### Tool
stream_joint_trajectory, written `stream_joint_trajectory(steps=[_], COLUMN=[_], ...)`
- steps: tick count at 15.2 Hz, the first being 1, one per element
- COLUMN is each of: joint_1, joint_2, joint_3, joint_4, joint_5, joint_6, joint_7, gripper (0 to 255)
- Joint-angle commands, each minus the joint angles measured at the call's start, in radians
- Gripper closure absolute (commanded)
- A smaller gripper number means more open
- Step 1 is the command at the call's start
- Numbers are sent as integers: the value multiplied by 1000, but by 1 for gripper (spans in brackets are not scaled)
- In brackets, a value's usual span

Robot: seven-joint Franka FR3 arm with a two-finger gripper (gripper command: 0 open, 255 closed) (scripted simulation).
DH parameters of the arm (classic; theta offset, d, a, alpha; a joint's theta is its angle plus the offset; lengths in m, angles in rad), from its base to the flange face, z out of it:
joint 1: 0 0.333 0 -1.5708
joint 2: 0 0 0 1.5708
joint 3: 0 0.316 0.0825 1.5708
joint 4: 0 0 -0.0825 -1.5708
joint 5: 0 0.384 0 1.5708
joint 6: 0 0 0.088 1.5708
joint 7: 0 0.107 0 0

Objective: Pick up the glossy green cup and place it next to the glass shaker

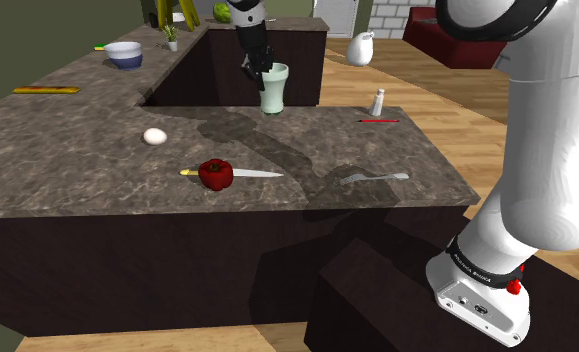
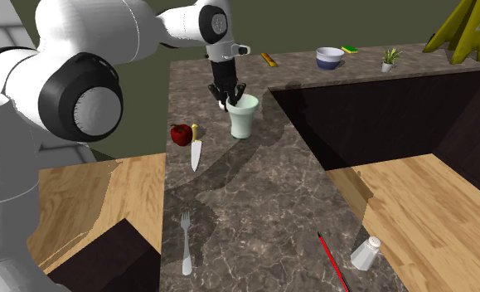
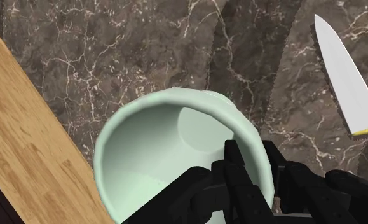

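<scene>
The pale green cup (image 1: 273, 88) (image 2: 244, 116) (image 3: 170, 159) stands upright at the counter's far edge, beside the sunken gap. My black gripper (image 1: 260, 68) (image 2: 230, 101) (image 3: 255, 162) comes down on it from above and is shut on its rim, one finger inside the cup and one outside. Whether the cup's base touches the counter I cannot tell. The glass shaker (image 1: 377, 102) (image 2: 366, 253) with a metal cap stands far off, near the counter corner by a red pencil (image 1: 378, 121) (image 2: 333, 261).
A knife (image 1: 232, 173) (image 2: 196, 149) (image 3: 341, 70) and red pepper (image 1: 215, 174) (image 2: 180, 133) lie near the cup. A fork (image 1: 375, 177) (image 2: 186, 245) lies nearer the stand. An egg (image 1: 155, 136), a bowl (image 1: 124, 54) (image 2: 330, 57) and a small plant (image 1: 171, 37) are farther off.
</scene>
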Motion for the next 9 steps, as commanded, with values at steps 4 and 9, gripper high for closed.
stream_joint_trajectory(steps=[4,9], joint_1=[5,12], joint_2=[7,26], joint_3=[0,0], joint_4=[79,176], joint_5=[1,-1], joint_6=[-72,-149], joint_7=[-10,-22], gripper=[255,255])
